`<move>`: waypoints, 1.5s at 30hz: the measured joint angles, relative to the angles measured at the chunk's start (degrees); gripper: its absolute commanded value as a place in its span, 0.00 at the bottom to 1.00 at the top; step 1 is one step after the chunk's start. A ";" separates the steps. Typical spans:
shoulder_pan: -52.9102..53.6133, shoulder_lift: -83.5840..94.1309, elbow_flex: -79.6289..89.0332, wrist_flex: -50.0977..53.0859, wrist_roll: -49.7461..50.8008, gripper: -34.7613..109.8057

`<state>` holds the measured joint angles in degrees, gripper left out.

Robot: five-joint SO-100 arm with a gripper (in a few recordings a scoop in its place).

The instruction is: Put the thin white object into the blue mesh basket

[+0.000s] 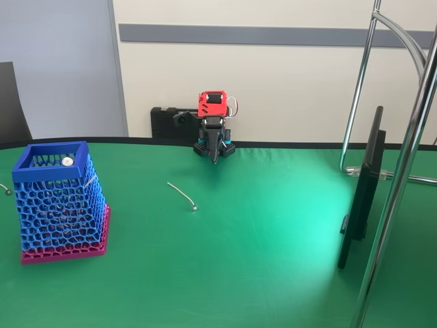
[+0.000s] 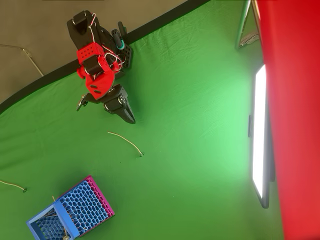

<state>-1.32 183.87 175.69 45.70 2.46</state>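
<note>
Plainly nothing was done yet: the thin, curved whitish stick (image 1: 181, 195) lay on the green surface (image 1: 273, 232), well apart from the blue honeycomb-mesh basket (image 1: 60, 201). The black claw (image 1: 215, 156) hung nearby, fingers together, empty.

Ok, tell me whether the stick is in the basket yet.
Not yet. The stick lies flat on the green table, apart from the basket, with the gripper hanging above the cloth, holding nothing.

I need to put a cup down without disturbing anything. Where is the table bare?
Bare green cloth runs between the thin white object and the monitor. Crowded: around the blue mesh basket, where another stick lies.
</note>
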 measured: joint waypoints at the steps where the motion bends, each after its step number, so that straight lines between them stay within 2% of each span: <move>1: 0.00 -2.46 -0.62 -1.14 -0.88 0.24; 9: 0.79 -20.74 -10.37 -7.03 -8.09 0.25; 17: 3.60 -37.97 -23.29 -8.79 -15.56 0.25; 31: 4.83 -60.21 -49.66 7.56 -38.94 0.25; 45: 6.24 -77.96 -62.84 8.96 -65.48 0.25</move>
<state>4.92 105.91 112.85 54.67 -63.02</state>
